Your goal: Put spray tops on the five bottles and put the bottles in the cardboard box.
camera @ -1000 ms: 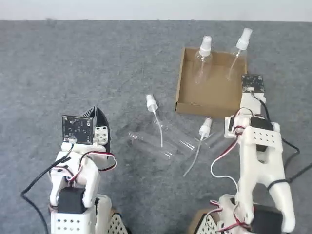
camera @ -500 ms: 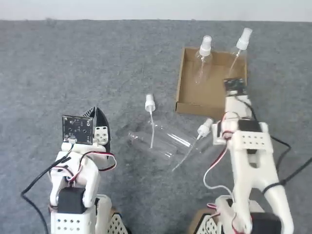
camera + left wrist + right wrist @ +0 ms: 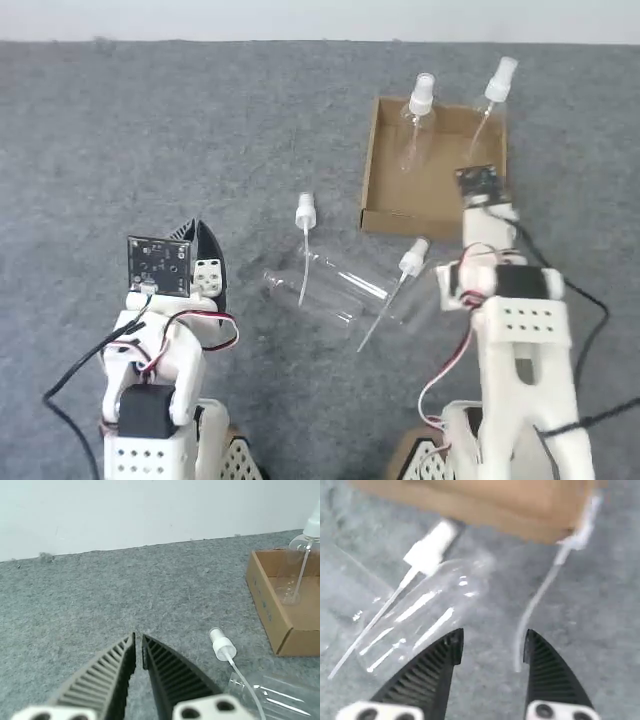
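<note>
Currently your right gripper (image 3: 493, 636) hangs just outside the front wall of the brown cardboard box (image 3: 440, 195), jaws partly open and holding nothing. Below it lies a clear plastic bottle (image 3: 432, 607) on its side, uncapped, neck toward the box. A white spray top with a long dip tube (image 3: 426, 552) rests at that neck, its tube running along the bottle. Whether the tube touches the bottle cannot be told.

A second thin white dip tube (image 3: 535, 610) lies under the other jaw. Its head, nearer the box wall, is too blurred to read.

Risks from here:
- Round, smooth and light, the bottle will likely roll on the grey felt mat (image 3: 200, 130) if one jaw touches first.
- Either tube may be caught in the closing jaws and bend, or drag its top away from the bottle.
- The box wall is near, so a forward lunge could shove the box and tip the two capped clear bottles (image 3: 416, 125) standing inside.

Your left gripper (image 3: 139, 640) sits well away from the box, jaws pressed together on nothing, so it steadies nothing. More clear bottles (image 3: 312, 292) and another white spray top (image 3: 306, 212) lie between it and the box.
</note>
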Robot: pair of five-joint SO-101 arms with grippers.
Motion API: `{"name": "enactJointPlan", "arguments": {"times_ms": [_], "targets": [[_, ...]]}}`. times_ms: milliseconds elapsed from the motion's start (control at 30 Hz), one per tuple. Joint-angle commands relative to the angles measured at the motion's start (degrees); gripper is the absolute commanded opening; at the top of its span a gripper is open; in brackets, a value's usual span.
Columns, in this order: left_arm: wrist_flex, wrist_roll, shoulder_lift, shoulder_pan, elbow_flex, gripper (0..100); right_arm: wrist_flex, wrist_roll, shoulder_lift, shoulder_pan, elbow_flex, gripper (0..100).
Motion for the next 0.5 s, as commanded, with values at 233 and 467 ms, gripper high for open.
{"name": "enactJointPlan", "arguments": {"times_ms": [233,467], "targets": [[-1.23,0.53,-0.7,0.18,-0.57,1,-1.27,4.57,10.95,10.59,-12.92,24.0],[-1.23,0.53,-0.7,0.18,-0.57,1,-11.47,4.4,23.08,10.42,-10.64,24.9]]}}
